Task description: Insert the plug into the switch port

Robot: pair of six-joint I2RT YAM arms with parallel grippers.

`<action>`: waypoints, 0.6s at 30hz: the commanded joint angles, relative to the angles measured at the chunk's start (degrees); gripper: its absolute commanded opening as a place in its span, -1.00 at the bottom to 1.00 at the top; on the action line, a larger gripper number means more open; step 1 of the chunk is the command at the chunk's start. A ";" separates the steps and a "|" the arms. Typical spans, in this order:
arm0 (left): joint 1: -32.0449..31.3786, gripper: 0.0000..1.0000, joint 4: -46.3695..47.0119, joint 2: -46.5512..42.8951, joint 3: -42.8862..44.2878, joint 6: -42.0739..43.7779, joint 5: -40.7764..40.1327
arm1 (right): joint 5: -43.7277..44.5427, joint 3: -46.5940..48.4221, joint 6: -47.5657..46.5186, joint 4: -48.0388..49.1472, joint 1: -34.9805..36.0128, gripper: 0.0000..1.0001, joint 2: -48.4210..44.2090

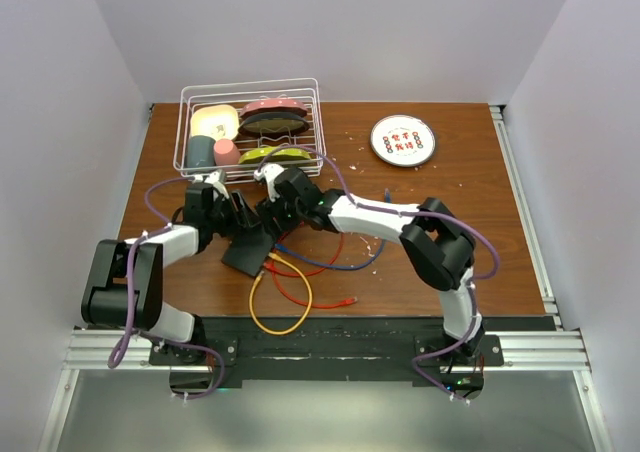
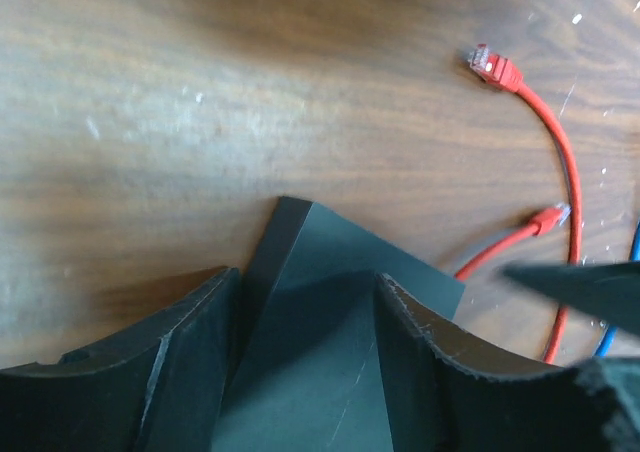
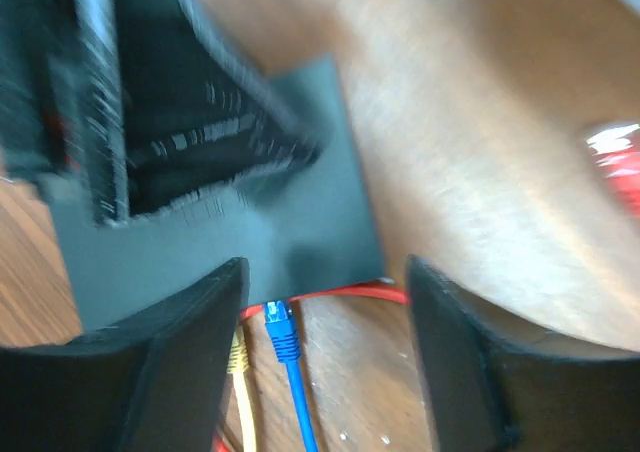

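The right gripper [image 3: 325, 272] hangs with its fingers spread wide and gripping nothing. The blue plug [image 3: 281, 322] lies loose between them, nearer the left finger, its nose just short of the switch [image 3: 270, 222] ahead of the fingertips. The left gripper [image 2: 305, 277] straddles the same flat black box; whether its fingers pinch it or merely rest on it cannot be told. The step in hand looks to be letting go of the box. A yellow plug [image 3: 237, 350] just beside the left finger could be caught by mistake. The wood-grain table [image 1: 450, 212], flecked with white crumbs, looks smooth enough for the box to slide; pale walls [image 1: 330, 32] close in on three sides.
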 commanded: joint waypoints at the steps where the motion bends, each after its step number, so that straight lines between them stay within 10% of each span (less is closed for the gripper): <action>1: 0.12 0.23 -8.76 -3.27 2.92 0.55 -0.54 | 6.34 -1.73 0.58 5.09 -0.96 0.54 -8.50; 10: -0.06 0.39 -9.21 -17.15 2.49 4.07 -1.79 | 9.33 -8.32 5.59 -0.36 -7.37 0.97 -18.00; 18: -5.66 0.40 -6.21 -17.88 4.75 6.17 -2.38 | 5.03 -18.25 12.18 0.51 -14.84 0.97 -24.94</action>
